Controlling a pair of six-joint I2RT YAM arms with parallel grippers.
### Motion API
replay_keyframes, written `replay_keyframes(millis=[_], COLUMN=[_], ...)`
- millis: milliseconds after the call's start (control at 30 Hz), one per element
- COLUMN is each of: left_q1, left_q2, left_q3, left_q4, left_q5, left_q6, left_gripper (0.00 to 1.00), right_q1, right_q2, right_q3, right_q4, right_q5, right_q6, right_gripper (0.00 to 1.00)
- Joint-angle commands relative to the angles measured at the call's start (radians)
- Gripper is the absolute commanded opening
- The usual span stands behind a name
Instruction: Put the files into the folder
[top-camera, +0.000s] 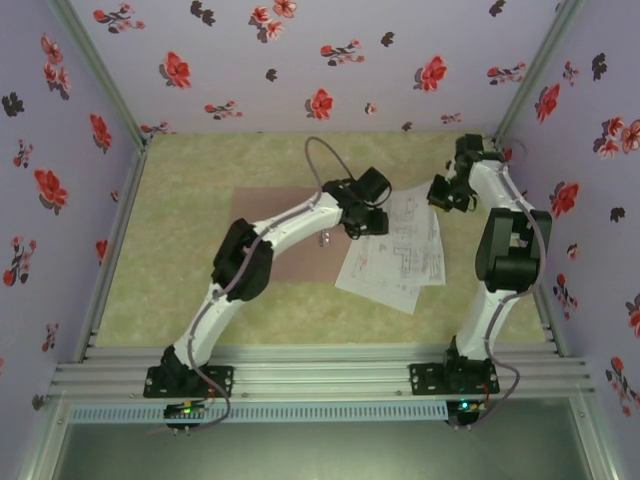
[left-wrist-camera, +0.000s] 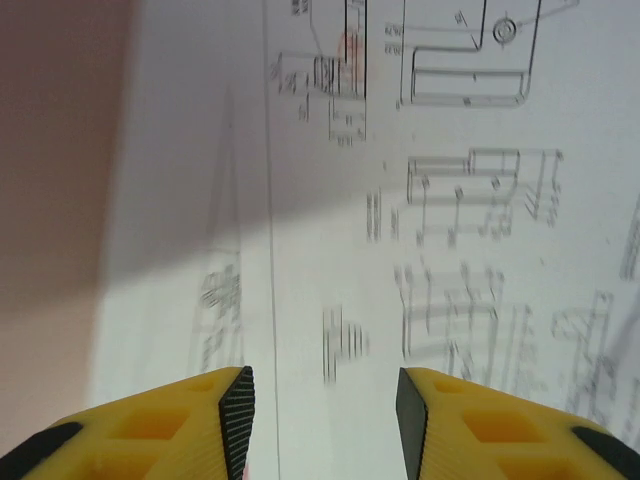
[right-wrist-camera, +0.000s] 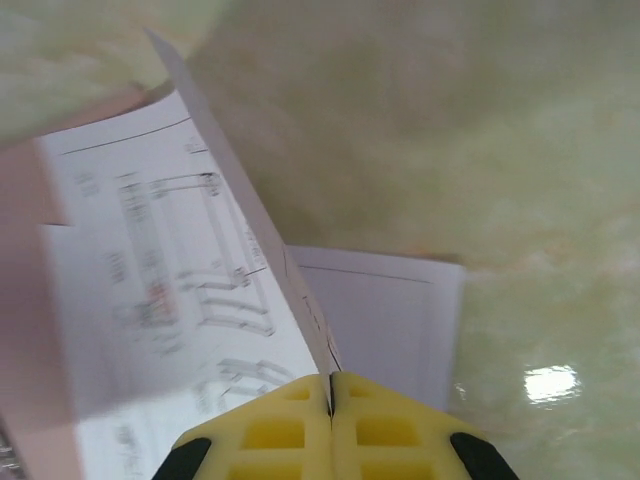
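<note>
In the left wrist view, the left end effector (left-wrist-camera: 325, 408) is nearest to us. It stands moderately wide, its yellow fingers (left-wrist-camera: 232, 405) apart with nothing between them, and only printed paper shows through the gap. Just beneath and ahead of it lie the files (left-wrist-camera: 450, 250), white sheets covered in black line drawings and small text. To its left the pinkish-brown folder (left-wrist-camera: 50, 150) meets the paper's edge. The sheet overlaps it there.

The right end effector (right-wrist-camera: 330, 390) is closed tight, finger against finger. The raised edge of one sheet runs straight into that seam — it is pinching a sheet of the files. The sheet tilts up to the left of the tips, another lies flat just beyond them, and past that spreads the mottled green table (right-wrist-camera: 500, 150).

From above, the files fan out between the two end effectors. The left one hovers over their far-left part and the right one sits at their far-right corner. The folder lies flat on the table to the left of the left end effector — partly under that arm.
</note>
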Motion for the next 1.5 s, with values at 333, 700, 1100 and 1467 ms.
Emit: replay_keyframes(millis=[333,700,1100,1467], left_q1=[0.473,0.602,0.606,0.614], left_q2=[-0.656,-0.651,-0.656,-0.645], left_q3=[-0.838,-1.009,-1.083,-1.123], left_q4=[0.081,0.126,0.132,0.145], left_q5=[-0.072,-0.059,-0.098,-0.091], left_q6=[-0.095,-0.056,-0.039,-0.029], left_gripper=[0.39,0.32,0.22,0.18], right_q1=[0.380,0.493,0.479,0.418], right_q2=[-0.103,-0.020,-0.033,-0.151], right_q3=[0.311,0.570,0.248,-0.029], right_q4=[0.007,0.068,0.224,0.360], right_q5=[-0.112,-0.238,-0.136,-0.010], right_q6=[0.133,0.271,0.120,0.022], right_gripper=[0.00,0.00,0.00,0.00])
